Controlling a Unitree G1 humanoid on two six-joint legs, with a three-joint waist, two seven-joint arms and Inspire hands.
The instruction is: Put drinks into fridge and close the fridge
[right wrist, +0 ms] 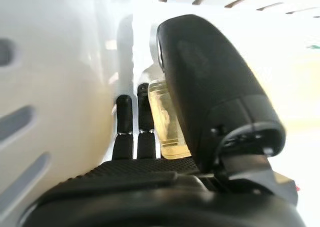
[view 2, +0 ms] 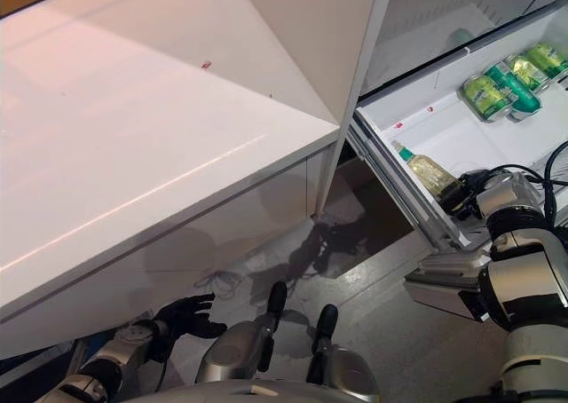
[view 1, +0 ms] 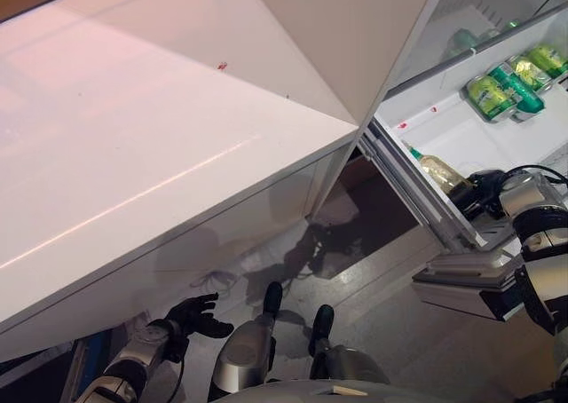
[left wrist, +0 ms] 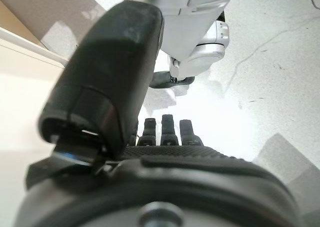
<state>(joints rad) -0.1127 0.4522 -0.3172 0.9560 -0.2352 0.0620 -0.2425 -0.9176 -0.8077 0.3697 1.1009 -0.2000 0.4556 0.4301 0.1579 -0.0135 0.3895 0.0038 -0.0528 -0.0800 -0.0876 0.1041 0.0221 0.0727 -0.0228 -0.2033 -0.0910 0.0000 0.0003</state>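
Note:
The fridge stands open at the right, and its white shelf (view 2: 461,137) carries several green cans (view 2: 486,95) at the back. A bottle (view 2: 426,170) of pale yellow drink with a green cap lies tilted over the shelf's front part, cap pointing towards the shelf's left edge. My right hand (view 2: 470,193) is shut on its lower end. In the right wrist view the bottle (right wrist: 167,122) sits between the thumb (right wrist: 215,102) and the fingers (right wrist: 135,127). My left hand (view 1: 191,316) hangs low by the floor, open and holding nothing.
A large white counter (view 1: 133,137) fills the left and centre, and its corner meets the fridge's white side panel (view 1: 355,30). Under the shelf a white and grey ledge (view 1: 461,283) juts out. Grey floor (view 1: 373,243) shows between counter and fridge.

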